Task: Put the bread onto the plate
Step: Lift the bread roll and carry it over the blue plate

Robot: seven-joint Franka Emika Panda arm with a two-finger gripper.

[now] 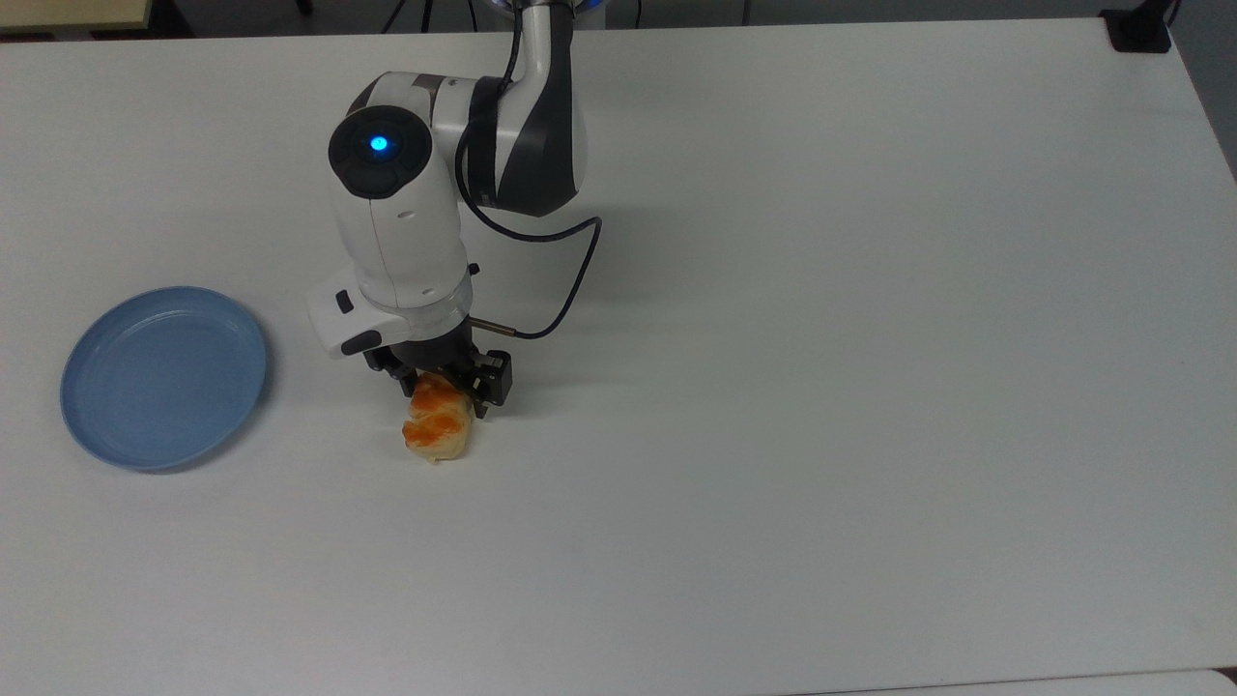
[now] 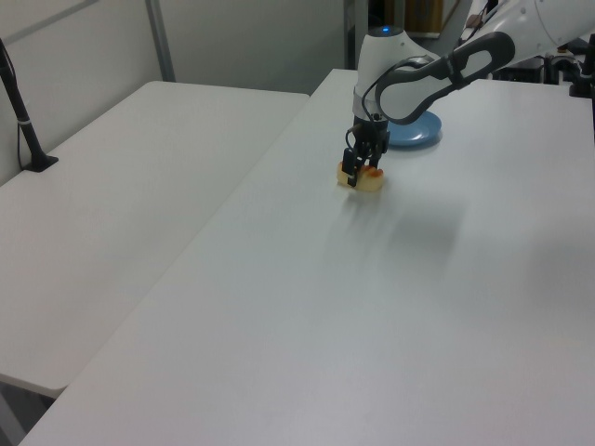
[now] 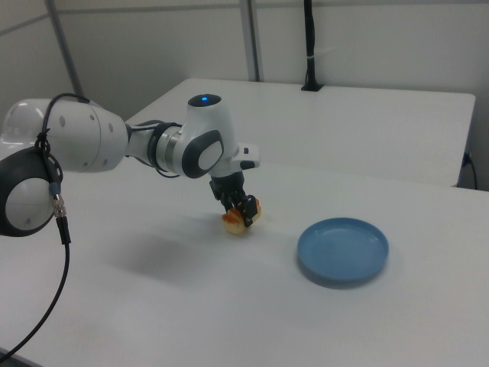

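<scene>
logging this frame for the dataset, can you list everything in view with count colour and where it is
bread: 1, pale tan with orange patches, on the table between the gripper's fingers, to the top view's right of the plate
plate: 1, light blue, holding nothing, at the top view's left on the table
table: 1, white, bearing the bread and plate
second table: 1, white, alongside at the left view's left
black post: 1, standing on the second table's far left edge in the left view
arm: 1, white and dark grey, blue light on top
gripper: 1, black, lowered over the bread, fingers straddling it
</scene>
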